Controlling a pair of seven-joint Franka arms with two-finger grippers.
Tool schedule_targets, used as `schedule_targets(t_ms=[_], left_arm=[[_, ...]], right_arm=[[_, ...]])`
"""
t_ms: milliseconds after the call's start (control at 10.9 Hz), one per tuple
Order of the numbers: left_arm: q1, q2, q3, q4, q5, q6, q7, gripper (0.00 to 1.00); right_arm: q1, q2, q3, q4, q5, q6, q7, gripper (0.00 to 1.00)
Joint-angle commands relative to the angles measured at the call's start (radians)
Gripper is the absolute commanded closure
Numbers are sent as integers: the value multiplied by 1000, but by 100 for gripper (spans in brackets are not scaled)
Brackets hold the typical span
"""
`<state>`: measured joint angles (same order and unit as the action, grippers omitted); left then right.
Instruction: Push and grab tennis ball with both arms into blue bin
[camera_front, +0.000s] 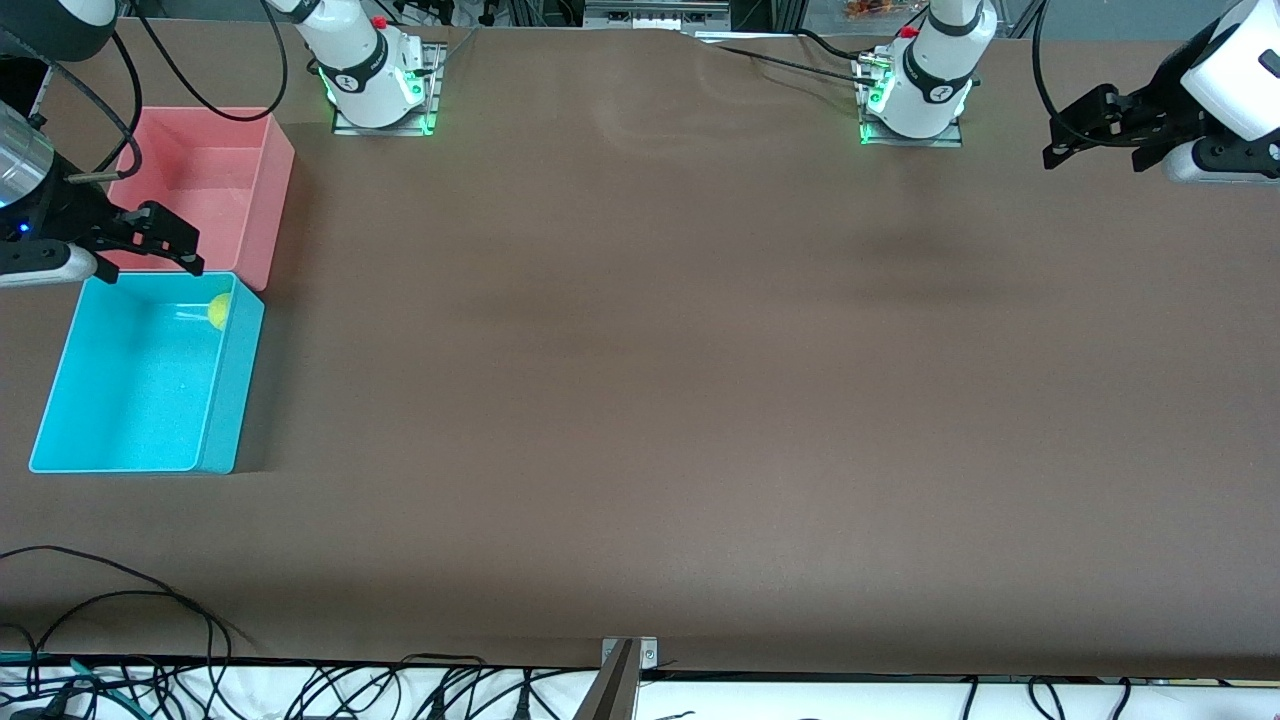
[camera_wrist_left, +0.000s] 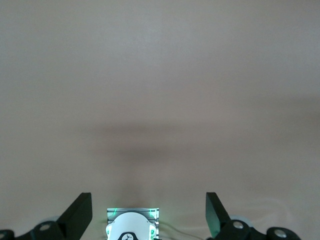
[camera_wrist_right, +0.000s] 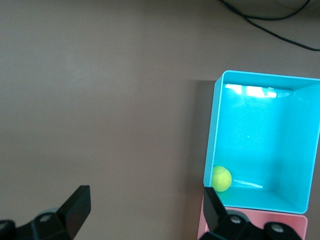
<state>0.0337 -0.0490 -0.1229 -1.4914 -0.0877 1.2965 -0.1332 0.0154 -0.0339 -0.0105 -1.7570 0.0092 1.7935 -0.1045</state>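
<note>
No readable text, label, brand or number anywhere in views.

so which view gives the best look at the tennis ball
The right wrist view: it looks straight down into the blue bin, so the tennis ball shows whole, in a corner on the bin floor. In the front view the ball is small and the bin wall partly hides it. The left wrist view shows no ball or bin.

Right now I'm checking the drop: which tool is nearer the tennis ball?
Right. The right tool is over the pink bin beside the tennis ball; the left tool waits at the table's other end.
</note>
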Motion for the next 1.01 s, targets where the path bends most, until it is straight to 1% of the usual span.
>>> schedule_targets(t_ms=[0,183,367,642,825,917], left_arm=[[3,15,-1,31,5,-20,-11,0],[2,15,-4,31,5,-20,-11,0],[2,15,-4,31,5,-20,-11,0],[2,15,-4,31,5,-20,-11,0],[2,15,-4,31,5,-22,-11,0],[2,15,-4,31,5,-22,-11,0]], right_arm=[[23,2,-19,27,14,-55,23,0],[23,2,-19,43,14,-81,31,0],[23,2,-42,65,15,-111,61,0],[21,2,-42,76,14,-128,77,0],[18,9,-40,122,12,-167,78,0],[17,11,-40,123,12,-169,78,0]])
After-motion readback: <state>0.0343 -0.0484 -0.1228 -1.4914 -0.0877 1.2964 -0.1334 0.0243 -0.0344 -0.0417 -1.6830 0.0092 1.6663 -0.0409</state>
